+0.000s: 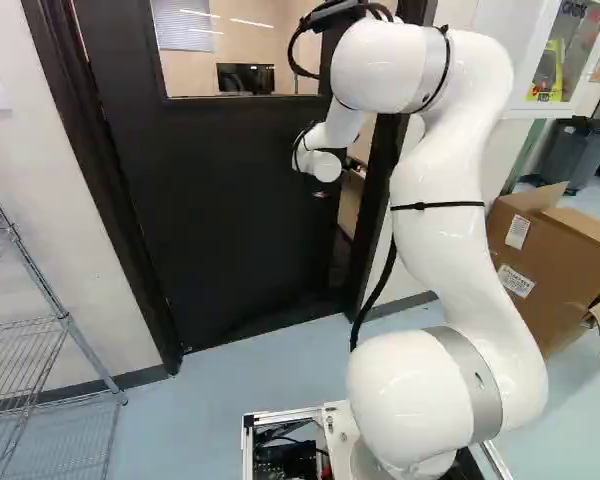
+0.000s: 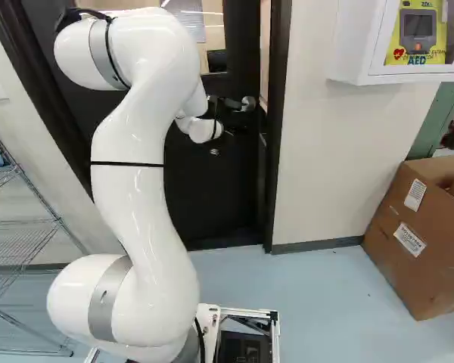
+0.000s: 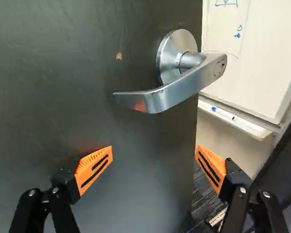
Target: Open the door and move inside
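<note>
Wrist view: fingers spread wide around empty air, the black two-finger gripper [image 2: 228, 119] with orange pads [image 3: 96, 167] faces the curved silver metal lever handle [image 3: 177, 90], which it does not touch. Ahead of the glossy white arm [image 1: 445, 230], the dark door with a window [image 1: 230, 190] stands ajar, a white marker-streaked board [image 3: 257, 48] showing beyond its edge.

We are in an office or lab.
We see wire shelving [image 1: 67, 321], a cardboard box [image 2: 418, 246] and, beyond the windowed door [image 1: 230, 210], a monitor [image 1: 245, 78] and a whiteboard [image 3: 254, 53].
</note>
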